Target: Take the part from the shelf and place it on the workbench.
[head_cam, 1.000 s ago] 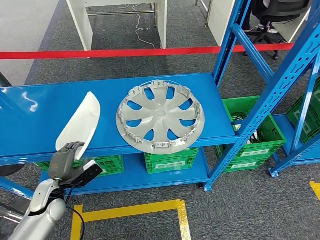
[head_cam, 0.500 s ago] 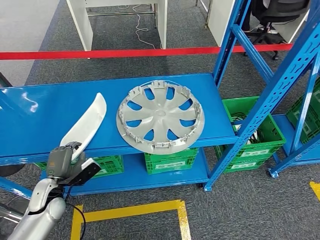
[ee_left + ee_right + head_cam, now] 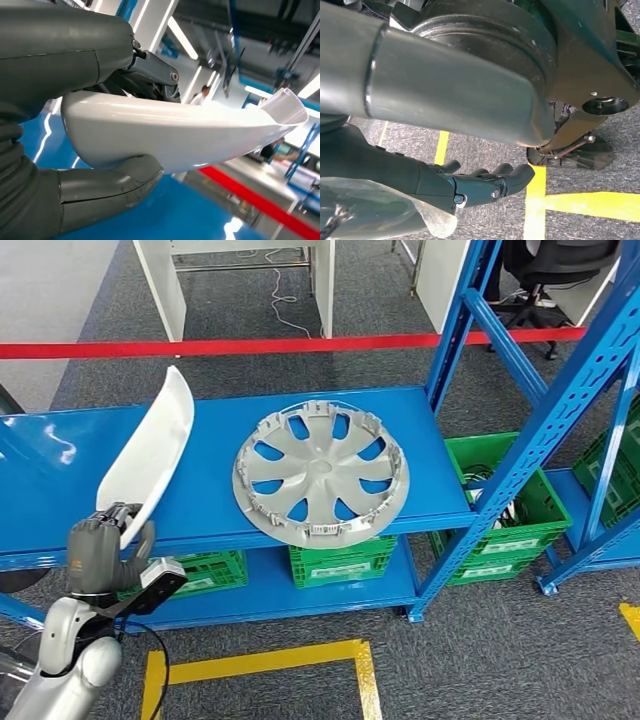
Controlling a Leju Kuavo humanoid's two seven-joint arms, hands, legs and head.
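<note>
So the left hand [image 3: 106, 545] has its fingers clamped on the white part [image 3: 147, 455] at the frame's left, lifted off the blue shelf [image 3: 226, 455], with the workbench drop-off to go.

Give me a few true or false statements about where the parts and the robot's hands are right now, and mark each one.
1. The left hand grips the white curved part. True.
2. The silver hubcap sits in a green crate. False: it lies flat on the blue shelf.
3. Green crates sit on the level below that shelf. True.
4. The right hand holds the hubcap. False: it hangs over the grey floor with yellow lines, holding nothing.
5. A red tape runs behind the shelf. True.
</note>
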